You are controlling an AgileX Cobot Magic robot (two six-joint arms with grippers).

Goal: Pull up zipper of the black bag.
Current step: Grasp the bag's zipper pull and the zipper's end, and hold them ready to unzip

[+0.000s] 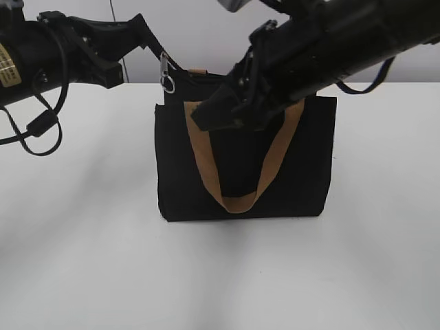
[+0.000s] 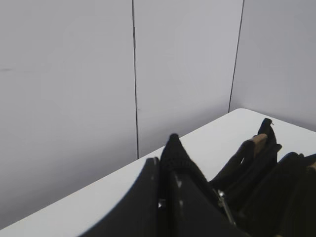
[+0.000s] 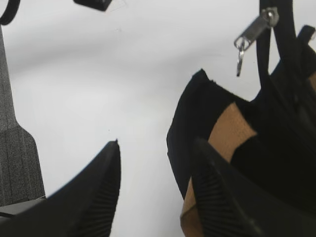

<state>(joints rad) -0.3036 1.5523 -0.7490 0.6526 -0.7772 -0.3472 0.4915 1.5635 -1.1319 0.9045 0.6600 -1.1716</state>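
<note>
Toward the far edge of the white tabletop (image 1: 82,227), mid-width, the black bag (image 1: 302,172) stood upright, its zipper (image 1: 166,72) pull lifted at the bag's top left corner. Left gripper (image 1: 155,45) sat right at that pull, fingers together, seemingly pinching bag fabric or the zipper end; exact hold unclear. Zipper line ran left-right along the top. Right gripper (image 3: 155,187) hung spread apart over the bag's front top, holding nothing. Bare table lay on both sides.

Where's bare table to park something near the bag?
Free: white table in front of the black bag, plus strips left and right of it. Crowded: the bag's top edge, where the left end effector and right end effector converge.
</note>
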